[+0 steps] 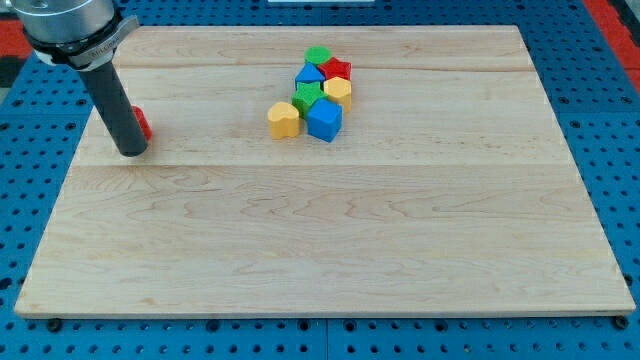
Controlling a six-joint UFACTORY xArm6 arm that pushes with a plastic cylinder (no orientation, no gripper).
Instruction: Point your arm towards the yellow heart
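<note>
The yellow heart (284, 119) lies on the wooden board (330, 230), at the left edge of a tight cluster near the view's top centre. My tip (131, 151) is far to the view's left of it, near the board's left edge, touching or just in front of a red block (144, 123) that the rod mostly hides. The cluster also holds a blue cube (325, 120), a green block (307, 96), a blue block (310, 76), a green block (318, 56), a red star (337, 69) and a yellow block (339, 91).
The board rests on a blue perforated table (610, 120). The arm's grey body (68, 25) enters from the view's top left corner.
</note>
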